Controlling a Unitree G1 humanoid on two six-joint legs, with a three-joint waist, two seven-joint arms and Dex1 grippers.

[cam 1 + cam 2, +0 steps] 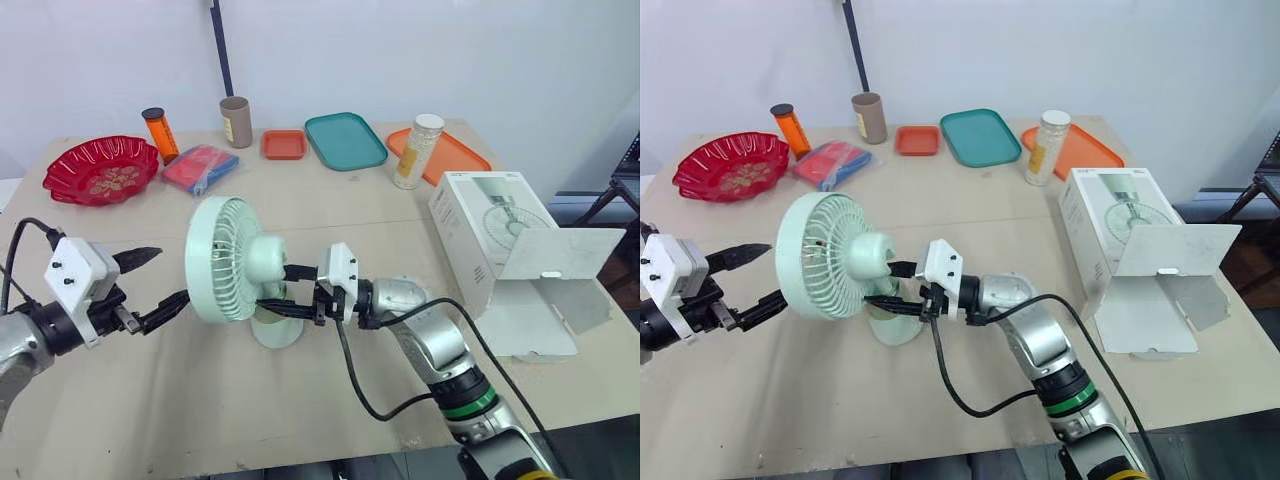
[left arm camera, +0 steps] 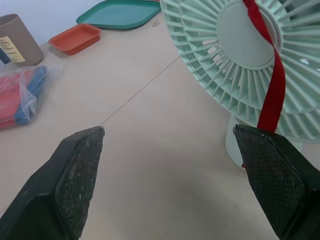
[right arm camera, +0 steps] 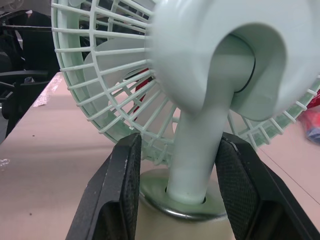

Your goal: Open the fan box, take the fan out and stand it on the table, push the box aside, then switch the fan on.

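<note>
R gripper (image 1: 283, 290), lower centre: its fingers (image 3: 122, 200) bracket the stem of the fan (image 1: 225, 258) just above the base. One pad is against the stem, the other pressing from the opposite side, so they are part shut, holding the fan.

L gripper (image 1: 168, 277), lower left: fingers spread wide, holding nothing, tips just in front of the grille.

The fan stands upright on the table (image 1: 330, 215) at frame centre, grille facing frame-left. A red ribbon (image 2: 274, 90) hangs down its front.

Box (image 1: 480, 225) sits mid-right, well apart from the fan, lid flap swung open.

Back row, upper frame, left to right:
- red dish (image 1: 100, 168)
- orange bottle (image 1: 160, 133)
- blue-red packet (image 1: 200, 168)
- brown cup (image 1: 236, 121)
- sm orange tray (image 1: 283, 144)
- teal tray (image 1: 344, 140)
- jar (image 1: 418, 150)
- lg orange tray (image 1: 458, 155)
</note>
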